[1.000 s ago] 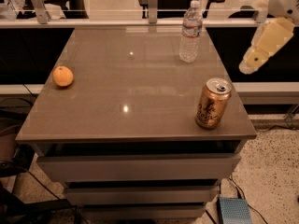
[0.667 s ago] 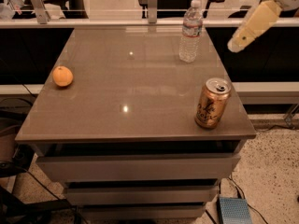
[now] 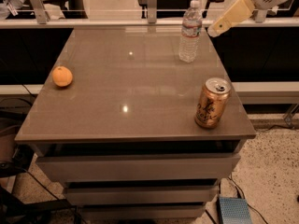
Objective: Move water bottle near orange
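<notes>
The water bottle (image 3: 190, 31), clear and ribbed with a white cap, stands upright at the far right of the grey tabletop (image 3: 135, 92). The orange (image 3: 62, 76) sits near the table's left edge, far from the bottle. My gripper (image 3: 216, 30), cream-coloured, hangs at the upper right, just right of the bottle at about its mid height and apart from it.
A gold-copper drink can (image 3: 212, 102) stands upright near the table's front right corner. A rail with metal posts (image 3: 151, 3) runs behind the table. Drawers (image 3: 135, 167) sit below the top. A blue box (image 3: 234, 210) lies on the floor at the right.
My gripper has moved farther back and to the left, from beside the table's right edge to close by the bottle. The bottle, orange and can have not moved.
</notes>
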`<act>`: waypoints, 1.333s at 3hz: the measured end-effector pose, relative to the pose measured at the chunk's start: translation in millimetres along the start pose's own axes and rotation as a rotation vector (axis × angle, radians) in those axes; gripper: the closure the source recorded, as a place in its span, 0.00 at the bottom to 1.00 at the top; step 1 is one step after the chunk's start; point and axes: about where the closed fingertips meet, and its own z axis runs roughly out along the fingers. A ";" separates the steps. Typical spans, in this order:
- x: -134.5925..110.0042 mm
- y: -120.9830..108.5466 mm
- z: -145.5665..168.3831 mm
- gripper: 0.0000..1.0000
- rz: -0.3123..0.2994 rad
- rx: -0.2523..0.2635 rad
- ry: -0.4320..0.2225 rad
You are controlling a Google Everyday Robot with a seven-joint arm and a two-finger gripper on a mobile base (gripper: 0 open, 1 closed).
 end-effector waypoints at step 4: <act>17.6 -42.5 130.5 0.00 0.210 -0.039 -0.164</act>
